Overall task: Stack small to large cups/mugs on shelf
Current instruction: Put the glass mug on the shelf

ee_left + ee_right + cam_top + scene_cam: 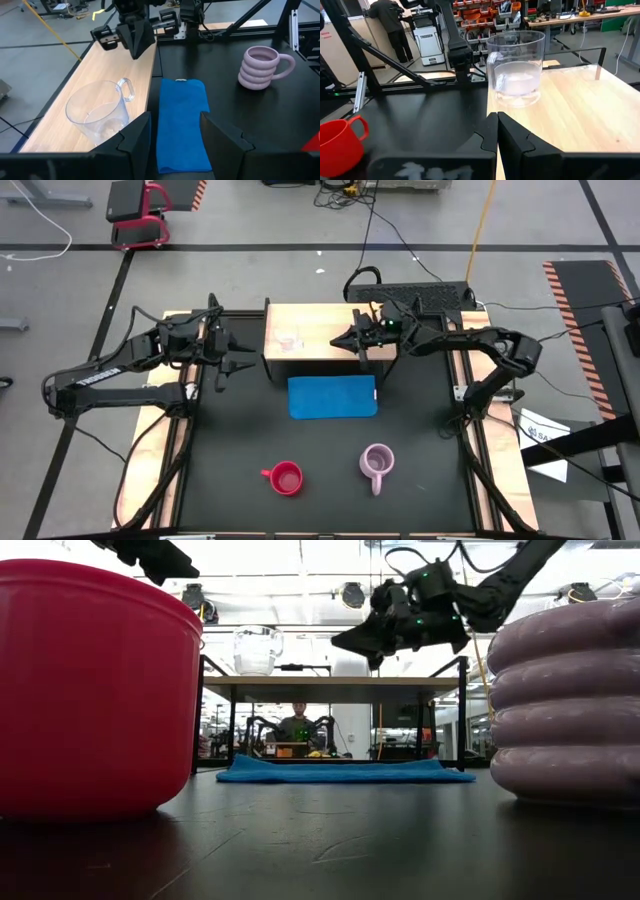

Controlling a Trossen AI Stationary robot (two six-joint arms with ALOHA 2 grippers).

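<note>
Glass cup [290,340] alone on shelf [320,320] (left gripper [238,352] parted, right gripper [342,340] shut).

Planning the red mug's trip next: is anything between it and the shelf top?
The blue mat lies flat on the table between the red mug and the shelf, low enough to lift over. On the shelf, the glass cup stands near its left end, and the right tool hovers over its right part.

1. The shelf [325,326] top has free board between the glass cup [291,340] and the right gripper [350,340].
2. The black table between mat [333,397], red mug [286,477] and lilac mug [377,463] is open.
</note>
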